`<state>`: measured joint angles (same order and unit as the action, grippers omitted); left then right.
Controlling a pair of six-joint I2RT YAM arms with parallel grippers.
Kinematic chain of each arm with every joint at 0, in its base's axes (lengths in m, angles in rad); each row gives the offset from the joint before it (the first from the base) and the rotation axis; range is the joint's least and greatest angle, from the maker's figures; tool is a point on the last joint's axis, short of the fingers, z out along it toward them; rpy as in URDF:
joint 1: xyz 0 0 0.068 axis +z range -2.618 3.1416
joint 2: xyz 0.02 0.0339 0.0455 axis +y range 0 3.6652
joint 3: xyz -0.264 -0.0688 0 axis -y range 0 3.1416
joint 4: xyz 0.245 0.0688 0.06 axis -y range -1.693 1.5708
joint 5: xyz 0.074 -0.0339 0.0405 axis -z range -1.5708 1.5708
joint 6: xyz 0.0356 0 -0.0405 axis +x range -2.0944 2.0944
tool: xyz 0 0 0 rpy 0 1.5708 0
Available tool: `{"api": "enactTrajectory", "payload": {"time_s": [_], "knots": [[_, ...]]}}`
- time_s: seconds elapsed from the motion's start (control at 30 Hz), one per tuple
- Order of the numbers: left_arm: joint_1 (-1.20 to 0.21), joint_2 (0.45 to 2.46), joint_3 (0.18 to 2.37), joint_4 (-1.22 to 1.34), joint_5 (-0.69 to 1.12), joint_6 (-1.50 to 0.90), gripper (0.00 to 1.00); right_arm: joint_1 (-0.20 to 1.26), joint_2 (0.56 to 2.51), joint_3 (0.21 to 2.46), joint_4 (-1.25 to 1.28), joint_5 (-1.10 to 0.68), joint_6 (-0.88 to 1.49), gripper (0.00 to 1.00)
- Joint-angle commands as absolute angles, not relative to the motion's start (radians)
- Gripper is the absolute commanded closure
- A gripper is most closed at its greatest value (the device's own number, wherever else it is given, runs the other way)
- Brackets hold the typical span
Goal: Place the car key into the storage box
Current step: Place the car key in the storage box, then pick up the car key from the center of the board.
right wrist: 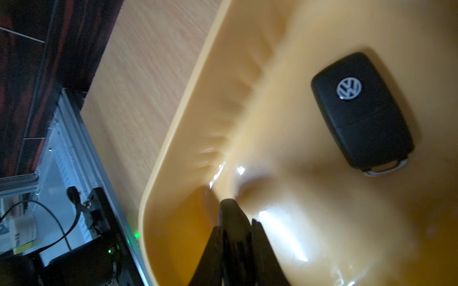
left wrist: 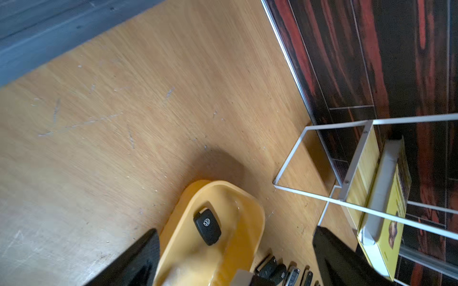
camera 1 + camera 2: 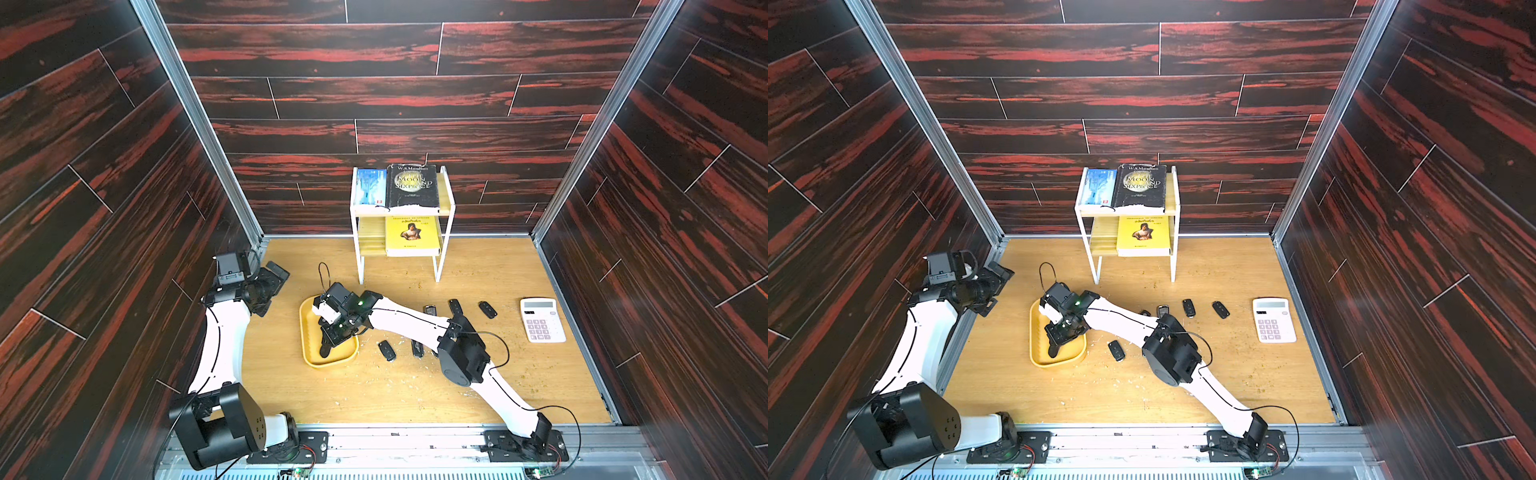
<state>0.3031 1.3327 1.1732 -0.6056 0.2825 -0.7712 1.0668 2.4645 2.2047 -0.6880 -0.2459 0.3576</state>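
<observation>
Right pincer (image 1: 235, 224) pinching car key (image 1: 231, 208), mostly hidden, abv storage box (image 1: 193, 111); left pincer (image 2: 235, 260) spread.

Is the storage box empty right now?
No, a black car key with a VW badge lies flat on the floor of the storage box.

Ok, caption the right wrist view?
Right gripper holds a black car key over the yellow plastic tray, black Volkswagen fob inside.
</observation>
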Motion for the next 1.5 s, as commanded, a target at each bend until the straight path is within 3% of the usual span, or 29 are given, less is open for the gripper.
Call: {"api": "enactTrajectory", "payload": {"time_s": [0.0, 0.2, 0.43, 0.6, 0.8, 0.93, 1.2, 1.37, 1.47], "knots": [[0.307, 1.306, 1.165, -0.606, 0.209, -0.778, 0.0, 1.072, 2.514, 2.261, -0.689, -0.328, 0.359, 0.88], [0.308, 1.34, 1.19, -0.62, 0.288, -0.738, 0.0, 1.073, 2.572, 2.349, -0.746, -0.303, 0.347, 0.6], [0.309, 1.297, 1.135, -0.493, 0.4, -0.74, 0.0, 1.071, 2.586, 2.377, -0.754, -0.255, 0.35, 0.54], [0.309, 1.219, 1.089, -0.398, 0.426, -0.762, 0.0, 1.071, 2.568, 2.398, -0.755, -0.155, 0.337, 0.41], [0.309, 1.163, 1.11, -0.419, 0.361, -0.741, 0.0, 1.07, 2.501, 2.404, -0.747, -0.031, 0.317, 0.4], [0.31, 1.215, 1.188, -0.505, 0.432, -0.708, 0.02, 1.069, 2.427, 2.396, -0.798, 0.116, 0.303, 0.4], [0.276, 1.241, 1.228, -0.566, 0.5, -0.669, 0.0, 1.065, 2.027, 1.989, -0.639, 0.372, 0.253, 0.34], [0.116, 1.265, 1.287, -0.67, 0.425, -0.618, 0.0, 1.062, 1.826, 1.783, -0.639, 0.545, 0.257, 0.1], [-0.012, 1.308, 1.329, -0.71, 0.384, -0.593, 0.0, 1.05, 1.71, 1.658, -0.65, 0.636, 0.279, 0.02]]}}
